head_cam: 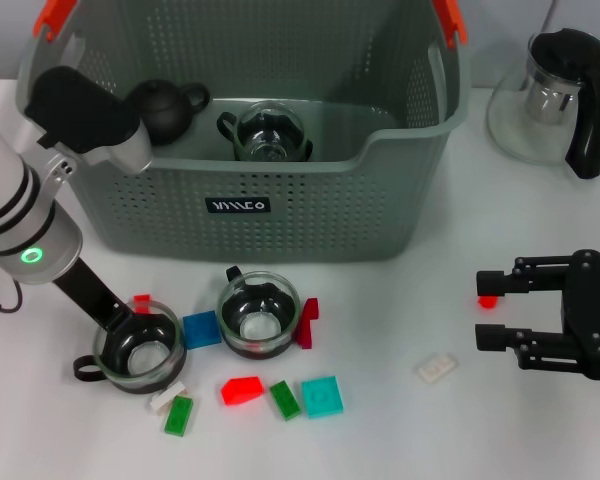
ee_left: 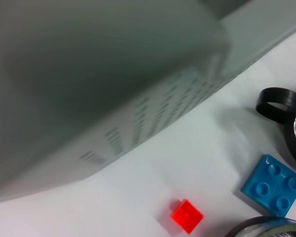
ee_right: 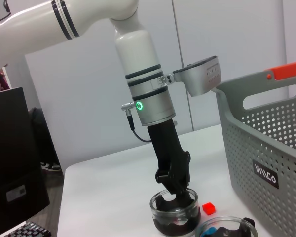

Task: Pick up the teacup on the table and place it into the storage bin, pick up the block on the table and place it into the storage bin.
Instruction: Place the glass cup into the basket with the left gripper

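On the table at the front left stands a glass teacup (head_cam: 140, 350) with a black handle. My left gripper (head_cam: 120, 322) reaches down onto its rim and is shut on the cup wall; the right wrist view shows this gripper (ee_right: 173, 190) dipping into the same teacup (ee_right: 173, 212). A second teacup (head_cam: 258, 315) stands just to its right. Loose blocks lie around the cups: blue (head_cam: 201, 328), small red (head_cam: 141, 300), red (head_cam: 242, 390), green (head_cam: 285, 398) and teal (head_cam: 321, 396). Behind them is the storage bin (head_cam: 380, 190), holding a third teacup (head_cam: 268, 135). Over the table's right side, my right gripper (head_cam: 488, 318) hangs open.
A black teapot (head_cam: 165, 108) sits in the bin. At the back right stands a glass pitcher (head_cam: 555, 95) with a black handle. A white block (head_cam: 437, 368) lies left of the right gripper, and a red block (head_cam: 487, 300) shows between its fingers.
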Motion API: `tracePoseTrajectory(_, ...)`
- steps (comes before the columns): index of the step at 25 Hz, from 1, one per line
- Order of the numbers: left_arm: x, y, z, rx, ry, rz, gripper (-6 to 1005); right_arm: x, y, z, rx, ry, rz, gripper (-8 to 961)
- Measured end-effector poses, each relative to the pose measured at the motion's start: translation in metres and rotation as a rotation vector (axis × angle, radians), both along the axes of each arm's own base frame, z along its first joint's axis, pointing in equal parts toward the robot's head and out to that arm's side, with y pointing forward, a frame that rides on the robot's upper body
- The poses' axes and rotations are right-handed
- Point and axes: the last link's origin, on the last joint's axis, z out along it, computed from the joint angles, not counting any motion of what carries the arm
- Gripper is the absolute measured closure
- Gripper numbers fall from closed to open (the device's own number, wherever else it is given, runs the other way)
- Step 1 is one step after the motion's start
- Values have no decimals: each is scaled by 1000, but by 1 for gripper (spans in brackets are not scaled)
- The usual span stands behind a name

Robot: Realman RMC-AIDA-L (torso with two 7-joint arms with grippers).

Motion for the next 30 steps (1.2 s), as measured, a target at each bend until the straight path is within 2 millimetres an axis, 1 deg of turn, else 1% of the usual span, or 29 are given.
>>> tracePoseTrajectory(1, 0, 0, 1, 2, -2, 2, 957, 0, 0, 0, -1, 0, 0, 361)
tracePoseTrajectory(4, 0, -1, 10, 7, -37, -2, 956, 0, -1, 0, -1, 1, -1, 361)
tracePoseTrajectory(6, 1, -3, 20, 10, -125, -18, 956, 0, -1, 0, -1, 1, -1, 361)
tracePoseTrajectory(10, 0, -10, 46, 9, -473, -71, 955, 1, -1, 0, -1, 2, -2, 360)
tracePoseTrajectory(13, -3, -17, 62, -5, -768, -158, 954, 1, -1, 1, 2, 5, -5, 360)
tracePoseTrajectory(15, -6, -22, 70, -12, -946, -218, 954, 1, -1, 1, 4, 6, -5, 360)
tracePoseTrajectory(18, -3, -25, 84, 54, -1176, -310, 953, 1, -1, 1, 4, 7, -5, 361)
tracePoseTrajectory(19, 0, -25, 88, 83, -1230, -334, 953, 1, -1, 1, 4, 7, -5, 361)
tracePoseTrajectory(20, 7, -24, 97, 130, -1310, -372, 953, 1, -1, 1, 4, 7, -5, 361)
tracePoseTrajectory(21, 11, -22, 100, 145, -1332, -379, 952, 1, 0, 1, 4, 7, -4, 361)
tracePoseTrajectory(23, 24, -12, 110, 189, -1380, -389, 952, 0, 0, 1, 4, 7, -2, 361)
tracePoseTrajectory(25, 41, 4, 119, 217, -1367, -383, 952, 0, 0, 1, 3, 8, -1, 361)
tracePoseTrajectory(27, 62, 25, 126, 226, -1296, -383, 951, 0, 0, 1, 3, 8, 1, 361)
tracePoseTrajectory(30, 97, 52, 128, 214, -1122, -418, 950, -1, 1, 1, 3, 8, 4, 360)
